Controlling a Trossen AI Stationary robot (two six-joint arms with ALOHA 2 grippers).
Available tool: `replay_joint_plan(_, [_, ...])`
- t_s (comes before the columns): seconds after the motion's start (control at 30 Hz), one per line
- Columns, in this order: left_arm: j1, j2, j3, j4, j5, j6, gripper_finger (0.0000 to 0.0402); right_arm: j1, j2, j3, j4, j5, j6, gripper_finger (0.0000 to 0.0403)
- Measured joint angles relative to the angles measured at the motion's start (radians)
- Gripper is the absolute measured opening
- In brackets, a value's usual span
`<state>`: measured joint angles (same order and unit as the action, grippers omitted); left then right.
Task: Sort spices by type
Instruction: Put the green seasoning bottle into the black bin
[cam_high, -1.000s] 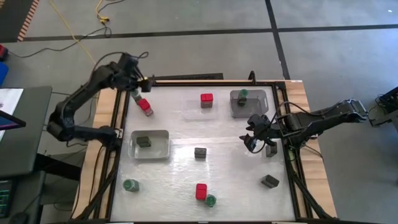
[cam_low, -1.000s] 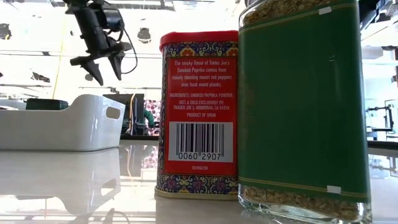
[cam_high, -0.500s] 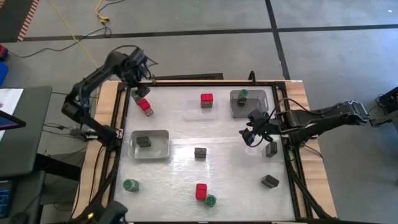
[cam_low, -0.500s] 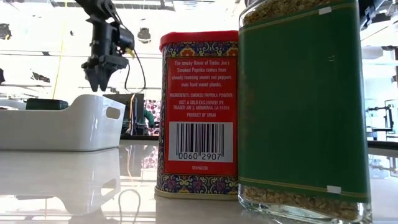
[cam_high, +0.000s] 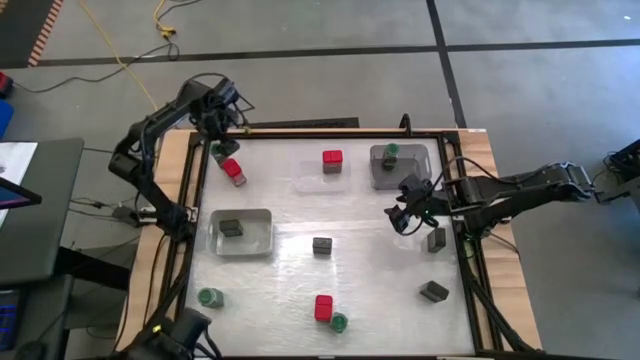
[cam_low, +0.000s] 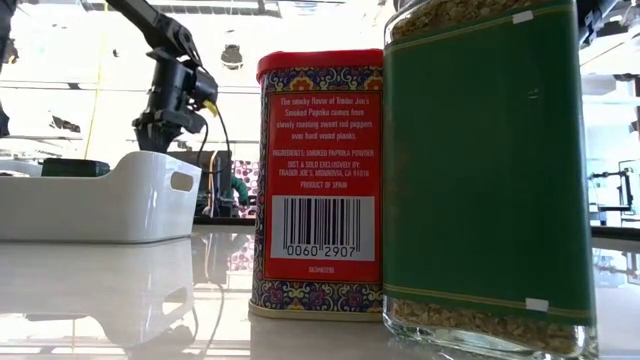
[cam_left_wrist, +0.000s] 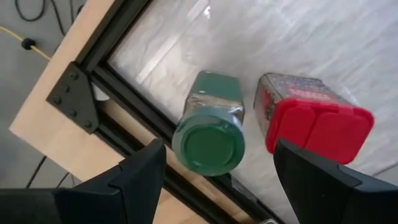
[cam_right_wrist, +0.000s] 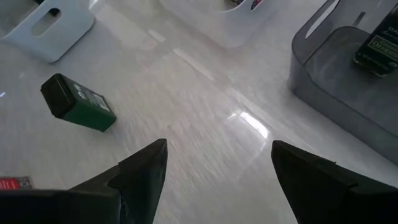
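Left pincer (cam_left_wrist: 214, 171) open over green-lidded jar (cam_left_wrist: 210, 129), glossy white table (cam_high: 380, 280).

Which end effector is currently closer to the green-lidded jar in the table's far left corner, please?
The left end effector hangs open right above the green-lidded jar; the right end effector hovers far across the table.

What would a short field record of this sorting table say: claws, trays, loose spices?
left claw: open above a green jar beside a red tin, far left corner
right claw: open, over bare table right of centre
left tray: holds one grey tin
middle tray: holds a red tin
right tray: holds a green jar
loose: red, green and grey spices on the table
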<state>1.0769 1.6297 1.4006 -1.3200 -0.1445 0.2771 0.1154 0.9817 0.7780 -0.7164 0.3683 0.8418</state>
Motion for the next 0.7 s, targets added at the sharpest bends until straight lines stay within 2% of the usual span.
replay_joint_plan(0.7, [0.007, 0.041, -0.064, 0.063, 0.008, -0.002, 0.0286, 0.000, 0.000, 0.000, 0.000, 0.000, 0.033, 0.0314])
